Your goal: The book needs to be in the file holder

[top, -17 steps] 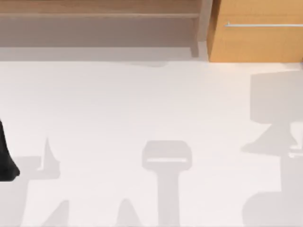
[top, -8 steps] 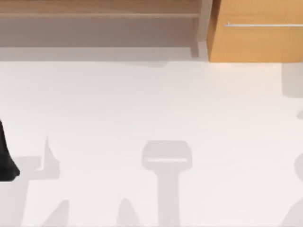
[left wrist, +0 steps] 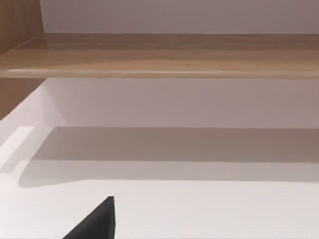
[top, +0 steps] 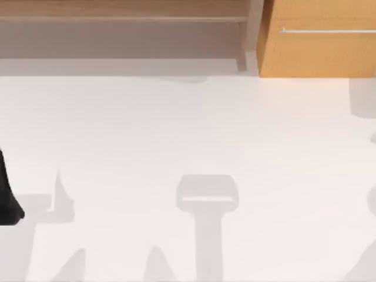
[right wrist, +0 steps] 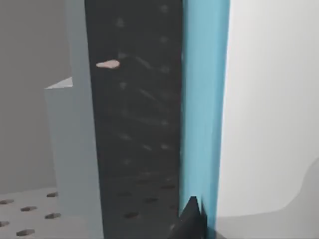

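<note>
In the right wrist view the book (right wrist: 205,109) stands upright, showing as a tall light blue-teal strip. It is pressed against a dark perforated panel of the file holder (right wrist: 134,124), whose grey wall (right wrist: 70,149) rises beside it. A black part of my right gripper (right wrist: 192,219) sits close against the lower end of the book's teal cover. My left gripper (left wrist: 94,224) hovers low over bare white table, and its arm (top: 7,200) is parked at the table's left edge.
A wooden shelf (top: 123,17) runs along the back of the white table (top: 188,129), and a wooden cabinet (top: 317,53) with a metal handle stands at the back right. Grey shadows of the arms lie across the table's front and right.
The large shadow at the table's right has slid further right and mostly out of the top view. The left arm has not moved.
</note>
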Tool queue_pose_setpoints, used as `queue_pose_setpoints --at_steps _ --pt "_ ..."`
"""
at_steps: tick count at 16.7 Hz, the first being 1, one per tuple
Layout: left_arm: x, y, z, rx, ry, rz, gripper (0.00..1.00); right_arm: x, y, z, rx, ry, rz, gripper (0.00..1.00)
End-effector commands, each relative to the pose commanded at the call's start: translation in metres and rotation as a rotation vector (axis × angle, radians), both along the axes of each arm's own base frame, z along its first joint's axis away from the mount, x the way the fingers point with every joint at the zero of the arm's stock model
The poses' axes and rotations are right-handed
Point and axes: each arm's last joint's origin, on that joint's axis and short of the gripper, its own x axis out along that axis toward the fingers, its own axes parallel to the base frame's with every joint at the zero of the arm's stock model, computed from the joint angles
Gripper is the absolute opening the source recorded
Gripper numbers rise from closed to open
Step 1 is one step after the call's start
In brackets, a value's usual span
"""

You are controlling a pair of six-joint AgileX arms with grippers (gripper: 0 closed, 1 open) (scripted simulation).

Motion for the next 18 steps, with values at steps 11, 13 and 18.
queue_pose_setpoints --at_steps 11,13,18 --pt "0.0 0.0 0.0 0.0 0.0 0.0 1.0 0.031 0.001 -0.004 -0.002 -0.002 0.004 0.0" --pt "0.0 0.0 0.0 0.0 0.0 0.0 1.0 0.031 0.001 -0.004 -0.002 -0.002 0.004 0.0" --pt "0.0 0.0 0.0 0.0 0.0 0.0 1.0 0.031 0.001 -0.004 -0.002 -0.002 0.004 0.3"
